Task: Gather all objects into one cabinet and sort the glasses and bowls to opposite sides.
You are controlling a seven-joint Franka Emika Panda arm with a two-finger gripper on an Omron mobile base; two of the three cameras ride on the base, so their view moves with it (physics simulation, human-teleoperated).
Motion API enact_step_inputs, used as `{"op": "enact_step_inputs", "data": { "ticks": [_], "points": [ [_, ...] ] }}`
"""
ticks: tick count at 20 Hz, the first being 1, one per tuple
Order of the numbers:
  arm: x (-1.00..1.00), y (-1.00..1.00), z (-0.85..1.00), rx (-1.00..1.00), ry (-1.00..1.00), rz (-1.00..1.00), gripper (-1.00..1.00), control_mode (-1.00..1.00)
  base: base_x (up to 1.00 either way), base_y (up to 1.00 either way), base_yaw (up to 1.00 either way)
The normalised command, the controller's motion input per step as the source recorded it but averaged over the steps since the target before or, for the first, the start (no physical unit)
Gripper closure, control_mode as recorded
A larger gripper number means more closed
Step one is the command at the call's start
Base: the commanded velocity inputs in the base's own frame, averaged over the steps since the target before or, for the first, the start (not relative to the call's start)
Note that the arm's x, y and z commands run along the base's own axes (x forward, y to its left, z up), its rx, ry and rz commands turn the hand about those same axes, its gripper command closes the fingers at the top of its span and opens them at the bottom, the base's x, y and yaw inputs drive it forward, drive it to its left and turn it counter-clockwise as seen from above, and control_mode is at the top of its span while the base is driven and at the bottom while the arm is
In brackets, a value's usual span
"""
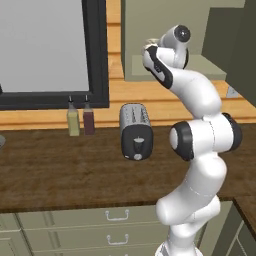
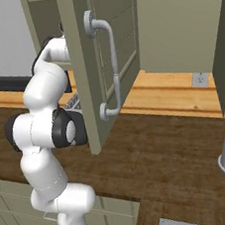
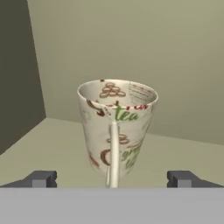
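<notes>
Left base view: arm reaches up into the cabinet (image 1: 200, 65). Toaster (image 1: 135, 131) + 2 bottles (image 1: 80, 117) on the counter (image 1: 50, 170) below, well clear.

Right base view: cabinet door (image 2: 110, 60) hangs open beside the arm, elbow close, snag risk imo.

Hand view: mug (image 3: 116, 131) upright on the shelf, handle facing cam. Gripper (image 3: 111, 178) spread wide, empty, mug between the tips. Prob rigid, light, glazed = slippery, chips easily; pinch body across the sides, not the handle.

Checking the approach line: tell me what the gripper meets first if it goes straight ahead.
The open gripper would meet the cream mug on the cabinet shelf, probably its handle, which faces it; depth is unclear.
</notes>
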Motion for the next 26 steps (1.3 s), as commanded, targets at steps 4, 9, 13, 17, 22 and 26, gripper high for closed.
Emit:
{"op": "enact_step_inputs", "data": {
  "ticks": [4,9,13,17,22,26],
  "points": [
    [0.11,0.0,0.0,0.0,0.05,0.0,-1.0,-1.0,0.0,0.0,0.0],
    [0.19,0.0,0.0,0.0,0.04,0.0,1.0,-1.0,0.0,0.0,0.0],
    [0.16,0.0,0.0,0.0,0.0,0.0,1.0,-1.0,0.0,0.0,0.0],
    [0.11,0.0,0.0,0.0,0.0,0.0,1.0,-1.0,0.0,0.0,0.0],
    [0.0,0.0,0.0,0.0,0.0,0.0,1.0,-1.0,0.0,0.0,0.0],
    [-0.36,0.0,0.02,0.0,-0.05,0.0,1.0,-1.0,0.0,0.0,0.0]
  ]
}}
